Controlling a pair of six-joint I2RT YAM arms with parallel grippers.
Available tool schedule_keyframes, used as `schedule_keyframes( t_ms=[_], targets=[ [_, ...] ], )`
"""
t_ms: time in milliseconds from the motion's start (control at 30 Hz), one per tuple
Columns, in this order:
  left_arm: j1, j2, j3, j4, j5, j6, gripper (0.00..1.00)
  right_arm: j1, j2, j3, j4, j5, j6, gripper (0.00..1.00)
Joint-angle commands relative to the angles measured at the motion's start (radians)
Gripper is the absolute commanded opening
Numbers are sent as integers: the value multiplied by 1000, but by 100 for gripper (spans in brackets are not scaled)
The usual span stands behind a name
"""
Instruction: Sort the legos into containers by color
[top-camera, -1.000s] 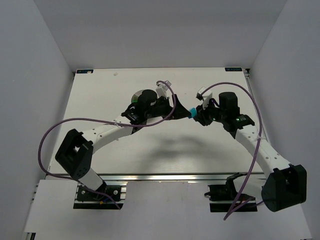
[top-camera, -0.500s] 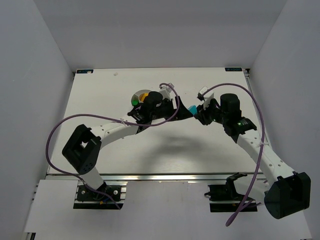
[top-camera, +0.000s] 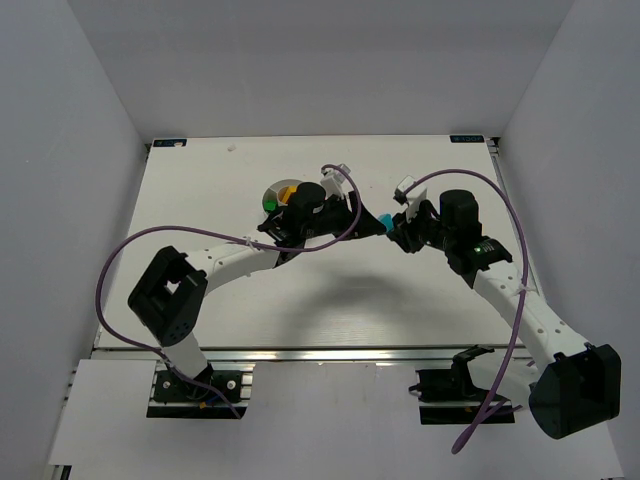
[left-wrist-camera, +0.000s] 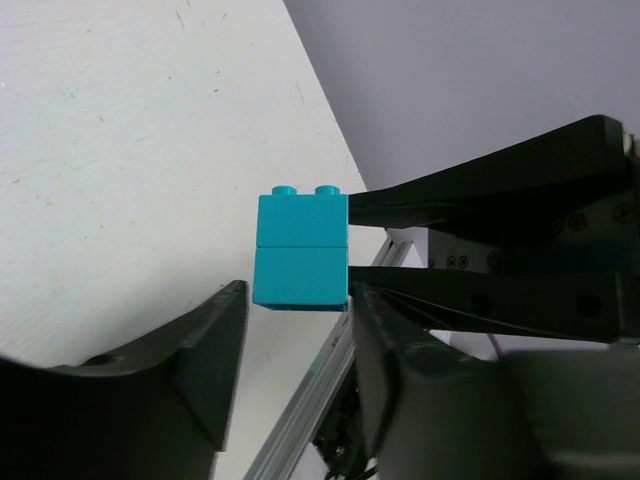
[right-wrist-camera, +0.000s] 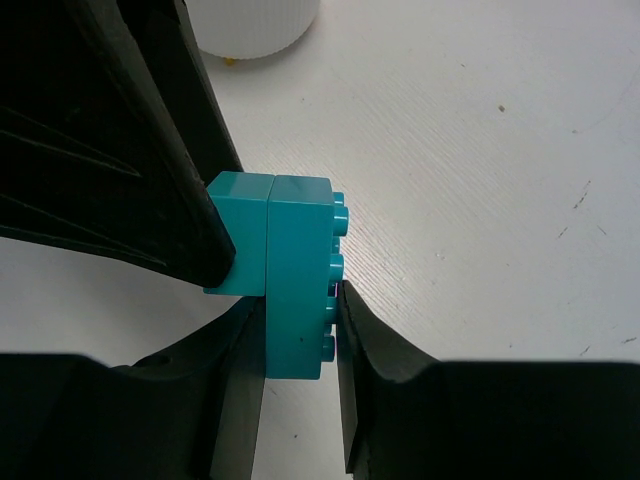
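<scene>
The right gripper (right-wrist-camera: 297, 330) is clenched on two joined cyan legos (right-wrist-camera: 290, 250), held above the desk (right-wrist-camera: 480, 150), right of the containers (top-camera: 281, 190). The left gripper (left-wrist-camera: 298, 310) brackets the pair — one finger touching, the other just apart — not clamped.

Reference point: the white dish (top-camera: 277, 188).

1. The left arm (top-camera: 235, 262) crosses the dish's near-right rim and bars approach from that side. The far-left rim is uncovered.
2. Right of the dish, the left fingers (left-wrist-camera: 200, 370) and the right fingers (right-wrist-camera: 385, 365) meet tip to tip above the desk (top-camera: 200, 190), around the cyan legos (left-wrist-camera: 300, 250). No passage between them.
3. The right fingers clamp one brick. The left fingers flank the other, with a sliver of room on one side.
4. Purple cables (top-camera: 455, 170) loop above both wrists, right of the dish.
5. The desk left of the dish and beyond it is open.
6. Walls (top-camera: 90, 120) close off the desk's far, left and right sides.
</scene>
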Motion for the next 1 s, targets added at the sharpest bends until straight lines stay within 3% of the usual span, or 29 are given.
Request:
schedule_keyframes(
  t_ms=[0,100,367,600,733,967],
  targets=[
    [-2,19,22,38,33,-5,53,7,-29,-5,41,-23,-9,0],
    [-2,30,25,48,47,-11,47,7,-32,-5,41,-31,-9,0],
    [-2,44,30,54,61,-11,40,7,-45,-14,41,-55,-14,0],
    [-2,42,42,41,64,10,4,1,-21,-8,67,70,21,0],
    [7,21,28,13,67,24,0,1,-2,0,87,178,40,0],
    [27,-42,-27,-15,49,67,0,-5,4,-3,95,202,41,0]
  ],
)
